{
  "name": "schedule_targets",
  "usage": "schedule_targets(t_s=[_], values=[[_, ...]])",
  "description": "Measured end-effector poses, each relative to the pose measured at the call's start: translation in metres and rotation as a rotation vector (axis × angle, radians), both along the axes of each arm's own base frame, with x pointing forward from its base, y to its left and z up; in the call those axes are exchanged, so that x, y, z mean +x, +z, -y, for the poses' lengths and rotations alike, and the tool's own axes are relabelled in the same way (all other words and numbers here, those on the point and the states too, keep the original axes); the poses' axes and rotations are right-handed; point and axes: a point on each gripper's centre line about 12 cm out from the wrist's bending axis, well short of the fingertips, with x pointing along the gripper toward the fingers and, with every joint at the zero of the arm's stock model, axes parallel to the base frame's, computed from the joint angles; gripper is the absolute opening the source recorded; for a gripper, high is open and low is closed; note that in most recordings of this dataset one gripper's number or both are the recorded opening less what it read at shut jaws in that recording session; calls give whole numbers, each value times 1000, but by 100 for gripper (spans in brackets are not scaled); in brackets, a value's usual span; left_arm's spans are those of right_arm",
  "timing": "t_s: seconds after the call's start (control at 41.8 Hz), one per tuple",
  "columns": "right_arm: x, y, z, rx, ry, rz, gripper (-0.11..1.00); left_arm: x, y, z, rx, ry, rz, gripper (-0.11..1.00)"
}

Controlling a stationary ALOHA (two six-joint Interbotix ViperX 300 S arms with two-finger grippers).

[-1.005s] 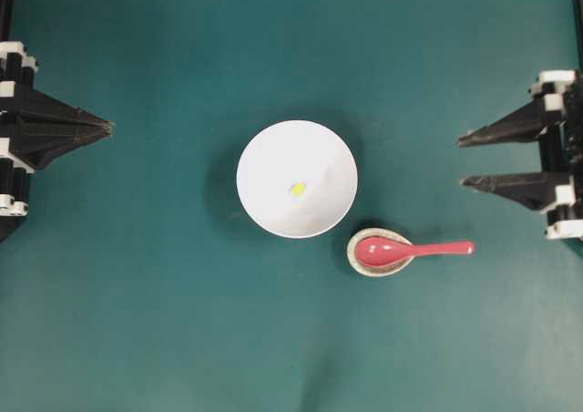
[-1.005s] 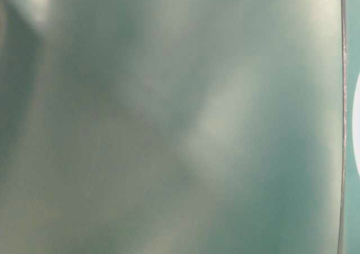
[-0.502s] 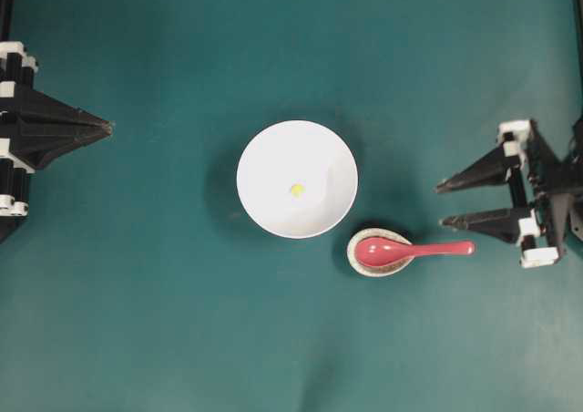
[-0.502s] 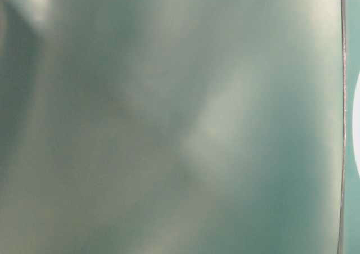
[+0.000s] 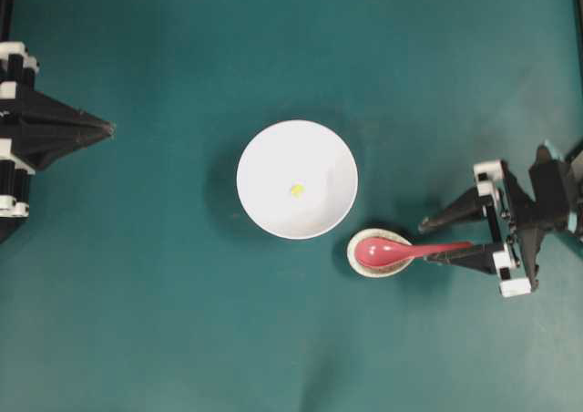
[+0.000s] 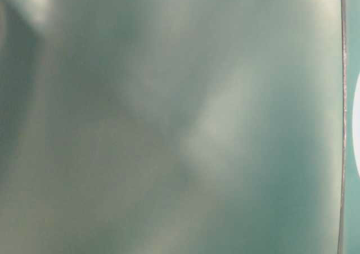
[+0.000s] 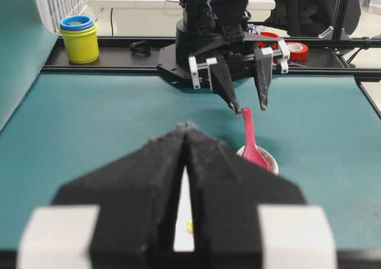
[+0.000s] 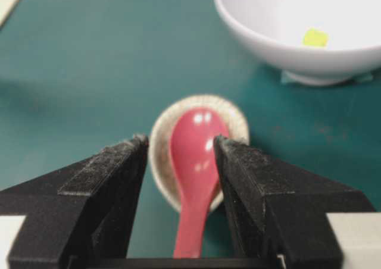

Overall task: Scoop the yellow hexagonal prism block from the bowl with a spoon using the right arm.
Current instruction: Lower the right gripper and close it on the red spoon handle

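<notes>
The right gripper is standing wide open, its two black fingers flanking the handle of the red-pink spoon without yet pinching it; nothing is being held. The spoon is lying with its scoop resting in the small speckled dish, handle pointing away from the white bowl, which is sitting just beside the dish. Inside the bowl, the yellow hexagonal prism block is lying alone near the middle of its floor. Far across the teal table, well apart from the bowl, the left gripper is sitting pinched shut and empty. By this showing the job is barely beginning: the spoon is ungrasped, and the grasp, the carry to the bowl and the scoop itself are all remaining.
</notes>
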Motion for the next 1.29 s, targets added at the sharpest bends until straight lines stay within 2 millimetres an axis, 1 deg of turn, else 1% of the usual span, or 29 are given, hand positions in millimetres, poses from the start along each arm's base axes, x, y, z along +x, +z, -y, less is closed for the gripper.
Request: schedule_targets(t_s=[0.144, 0.335, 0.67, 0.981, 1.292], values=[[-2, -13, -5, -13, 7, -42, 55, 0, 0, 0, 0, 0, 0, 0], [-1, -25, -9, -33, 15, -86, 55, 0, -1, 0, 0, 0, -3, 0], [2, -42, -5, -77, -24, -144, 55, 1, -1, 0, 1, 0, -5, 0], [6, -44, -4, -103, -35, -144, 55, 1, -1, 0, 3, 0, -6, 0], [6, -44, -7, -106, -23, -143, 48, 2, -2, 0, 3, 0, -11, 0]])
